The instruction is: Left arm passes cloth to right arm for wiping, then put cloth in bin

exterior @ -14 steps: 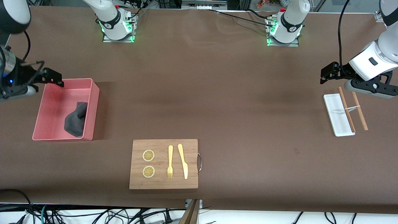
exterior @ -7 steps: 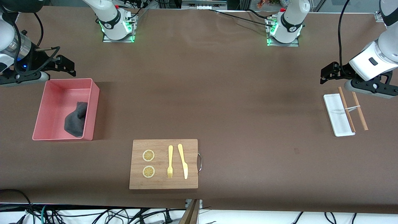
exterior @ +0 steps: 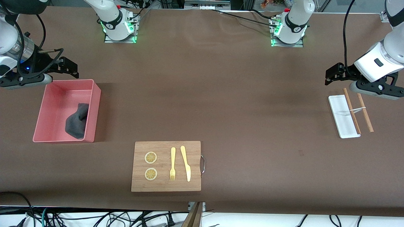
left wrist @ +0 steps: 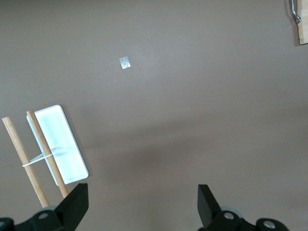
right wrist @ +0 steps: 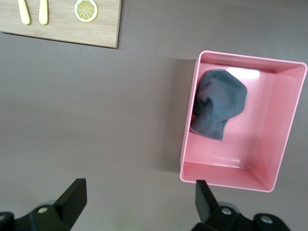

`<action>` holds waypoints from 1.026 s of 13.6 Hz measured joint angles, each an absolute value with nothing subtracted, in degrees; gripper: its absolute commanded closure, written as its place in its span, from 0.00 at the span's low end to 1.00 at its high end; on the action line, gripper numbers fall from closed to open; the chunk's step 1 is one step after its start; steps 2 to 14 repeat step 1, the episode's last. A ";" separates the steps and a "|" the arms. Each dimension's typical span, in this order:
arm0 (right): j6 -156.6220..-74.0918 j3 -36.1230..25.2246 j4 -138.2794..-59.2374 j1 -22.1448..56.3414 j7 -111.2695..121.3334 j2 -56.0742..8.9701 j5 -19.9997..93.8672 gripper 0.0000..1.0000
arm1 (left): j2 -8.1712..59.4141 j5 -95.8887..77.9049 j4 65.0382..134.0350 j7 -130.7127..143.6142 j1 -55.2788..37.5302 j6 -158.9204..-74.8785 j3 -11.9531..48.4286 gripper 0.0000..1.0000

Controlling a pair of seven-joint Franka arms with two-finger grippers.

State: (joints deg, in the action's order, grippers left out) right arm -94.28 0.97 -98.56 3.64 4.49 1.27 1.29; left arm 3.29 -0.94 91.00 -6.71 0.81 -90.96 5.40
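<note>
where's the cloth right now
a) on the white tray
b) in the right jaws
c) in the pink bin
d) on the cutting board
c: the cloth lies bunched inside the bin, against its wall toward the cutting board; both grippers hang empty with jaws open.

Cutting board (left wrist: 302, 29) cut by left wrist view edge; cloth (exterior: 76, 121) underside hidden.

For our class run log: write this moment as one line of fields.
cloth: in bin | right claw: open, empty, above bin's edge | left claw: open, empty, above white tray | stage: cloth binned
</note>
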 measured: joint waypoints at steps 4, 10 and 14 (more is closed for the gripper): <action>-94.28 1.01 -98.53 3.66 4.49 1.27 1.29 0.00 | 3.29 -0.94 91.00 -6.71 0.82 -90.95 5.39 0.00; -94.28 1.01 -98.53 3.66 4.49 1.27 1.29 0.00 | 3.29 -0.94 91.00 -6.71 0.82 -90.95 5.39 0.00; -94.28 1.01 -98.53 3.66 4.49 1.27 1.29 0.00 | 3.29 -0.94 91.00 -6.71 0.82 -90.95 5.39 0.00</action>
